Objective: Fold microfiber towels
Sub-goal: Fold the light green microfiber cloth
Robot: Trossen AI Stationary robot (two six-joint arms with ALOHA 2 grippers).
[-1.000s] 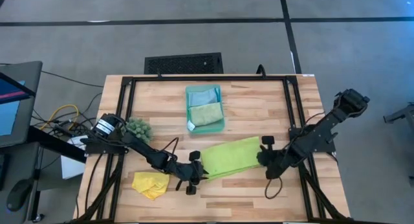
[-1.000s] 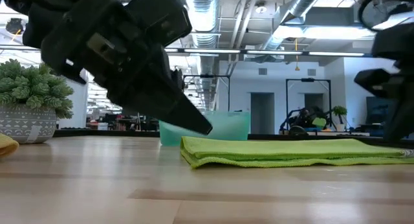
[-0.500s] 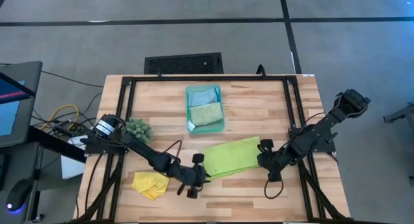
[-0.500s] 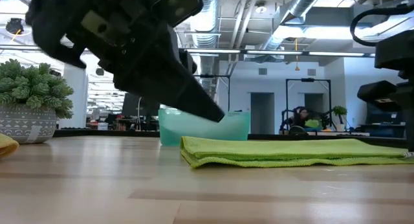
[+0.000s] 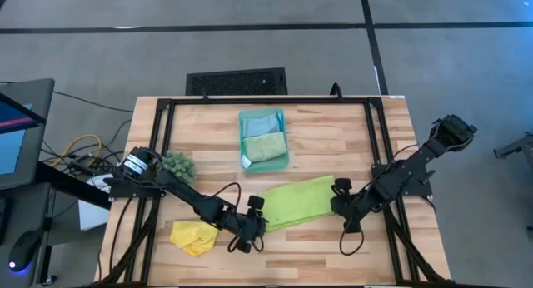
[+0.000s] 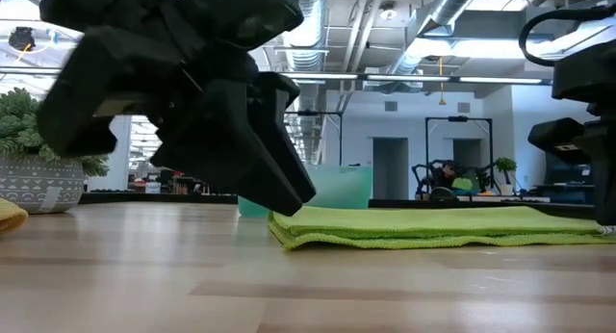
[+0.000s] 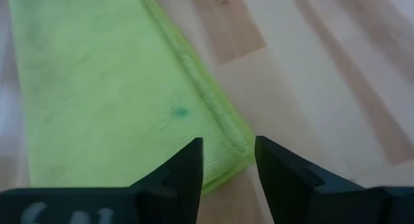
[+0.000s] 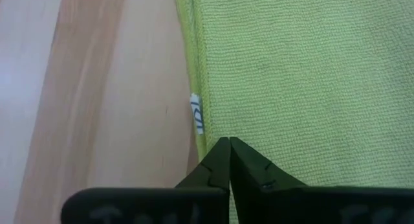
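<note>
Left hand (image 7: 226, 162) is hovering spread over the lime green towel's (image 5: 293, 202) corner; right hand (image 8: 229, 156) is sitting pressed together at its opposite edge.

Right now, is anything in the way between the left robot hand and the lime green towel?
No, nothing visible is in the way. The left gripper has its jaws open right at the corner of the lime green towel, with only bare table beside it.

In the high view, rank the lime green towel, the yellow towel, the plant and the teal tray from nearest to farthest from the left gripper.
From the left gripper:
1. Lime green towel, right at its tips, toward table centre.
2. Yellow towel, on the left near the front edge.
3. Teal tray and plant: too close to call; tray at the back centre, plant back left.
</note>
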